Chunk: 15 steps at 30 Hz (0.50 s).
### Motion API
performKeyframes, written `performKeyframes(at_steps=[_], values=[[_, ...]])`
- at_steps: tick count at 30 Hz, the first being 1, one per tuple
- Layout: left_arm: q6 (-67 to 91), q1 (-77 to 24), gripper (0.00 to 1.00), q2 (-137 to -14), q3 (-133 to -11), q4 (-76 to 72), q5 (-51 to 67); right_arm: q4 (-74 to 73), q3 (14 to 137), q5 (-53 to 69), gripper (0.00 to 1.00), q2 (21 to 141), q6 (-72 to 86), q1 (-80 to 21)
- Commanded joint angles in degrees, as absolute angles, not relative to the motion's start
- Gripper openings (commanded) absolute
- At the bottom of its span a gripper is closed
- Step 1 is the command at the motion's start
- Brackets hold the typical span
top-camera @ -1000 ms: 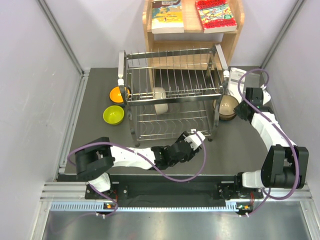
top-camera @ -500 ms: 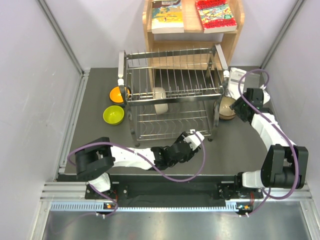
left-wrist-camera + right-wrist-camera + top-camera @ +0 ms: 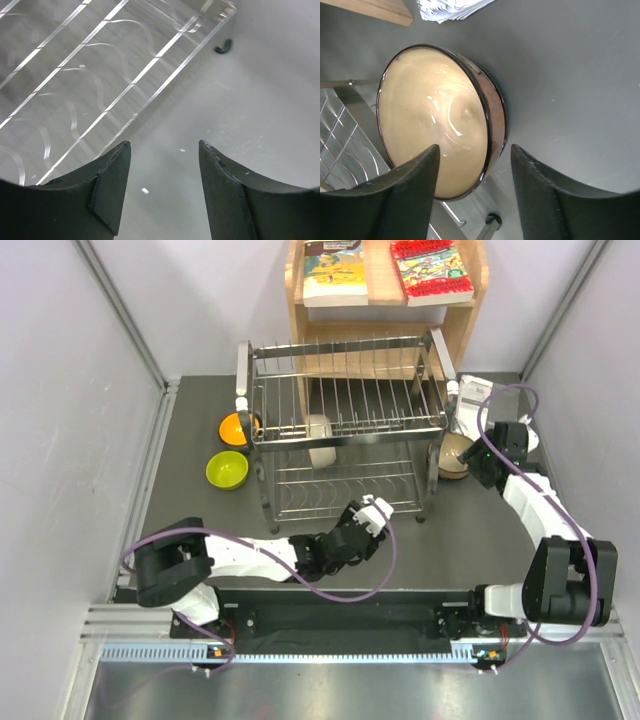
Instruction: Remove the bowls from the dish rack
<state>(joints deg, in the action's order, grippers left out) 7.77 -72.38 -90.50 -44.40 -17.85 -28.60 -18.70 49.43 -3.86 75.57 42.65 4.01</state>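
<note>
One cream-white bowl (image 3: 320, 443) on edge inside the dish rack (image 3: 380, 423). At its 3 o'clock, beige bowl (image 3: 435, 120) on the table (image 3: 180, 510), right gripper (image 3: 475, 147) spread above its rim. Orange bowl (image 3: 232, 428), lime bowl (image 3: 226, 470) at 9 o'clock. Left gripper (image 3: 164, 150) spread, empty, at 6 o'clock.

Dish rack (image 3: 345, 425): silver wire, two tiers, white corner caps, upright on desk (image 3: 190, 520), just beyond left gripper (image 3: 372, 512). Lower-tier corner sits up-right of that gripper's fingertips in wrist view.

Cream-white bowl (image 3: 320, 442): standing on edge inside rack, beyond left gripper and slightly to its left.

Beige bowl (image 3: 437, 117): glossy tan inside, dark brown rim, mouth up on desk beside rack's right end. Near edge directly ahead of right gripper (image 3: 472, 150), framed by its spread fingers.

Orange bowl (image 3: 235, 427) and lime-yellow bowl (image 3: 227, 470): mouth up on desk off rack's left end, well apart from both grippers, orange the farther one.
</note>
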Motion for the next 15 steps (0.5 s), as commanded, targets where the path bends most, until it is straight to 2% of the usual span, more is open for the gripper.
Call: performKeyframes(at_steps=[1,4,10,12,15], values=[[10.11,-71.63,0.67,-84.65,-40.79,-23.46,-38.19,-17.40,47.56,-3.69,0.61,68.50,41.93,5.18],[10.54,-70.41,0.75,-81.92,-38.77,-23.91,-46.55,-17.22,45.97,-3.60,0.64,61.63,39.91,6.76],[14.85,-61.97,0.77,-78.40,-37.53,-23.82,-44.13,-21.53,44.12,-2.37,0.67,51.69,36.65,7.38],[14.68,-59.95,0.78,-78.05,-38.05,-23.47,-45.17,-21.88,42.20,-0.88,0.76,48.53,36.21,7.38],[14.76,-56.00,0.81,-77.78,-39.11,-22.94,-45.00,-21.62,39.13,2.19,0.77,45.01,35.95,7.38]])
